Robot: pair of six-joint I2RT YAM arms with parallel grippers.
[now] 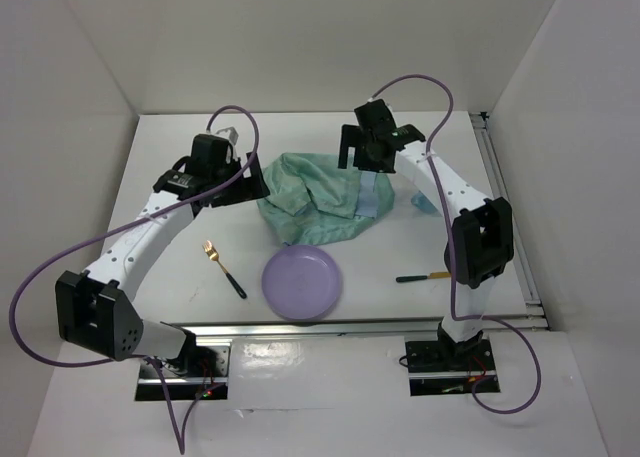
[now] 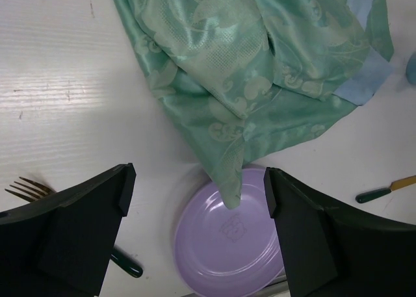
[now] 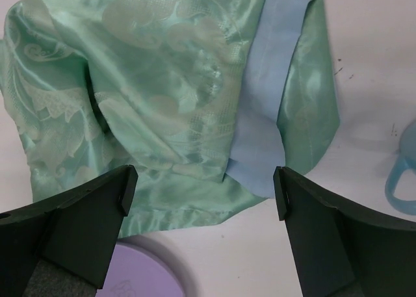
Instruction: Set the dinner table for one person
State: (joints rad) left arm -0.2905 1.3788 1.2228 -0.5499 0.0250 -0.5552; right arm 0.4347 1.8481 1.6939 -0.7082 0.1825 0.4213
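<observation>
We identify the left arm [image 1: 140,232] and the right arm [image 1: 445,182] by white link shells joined through boxy black joint housings, each rising from a dark base plate [image 1: 440,362] with thin coloured wires. A purple cable [image 1: 412,77] loops loosely along each arm. The left end effector [image 2: 197,190] and the right end effector [image 3: 203,193] each carry two broad, matte-black fingers [image 2: 71,238] with angular tips.

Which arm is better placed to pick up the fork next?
Left, probably. The fork lies on the left side of the table, beside the left arm, its tines showing in the left wrist view. The right gripper hangs open over the cloth, farther from the fork.
</observation>
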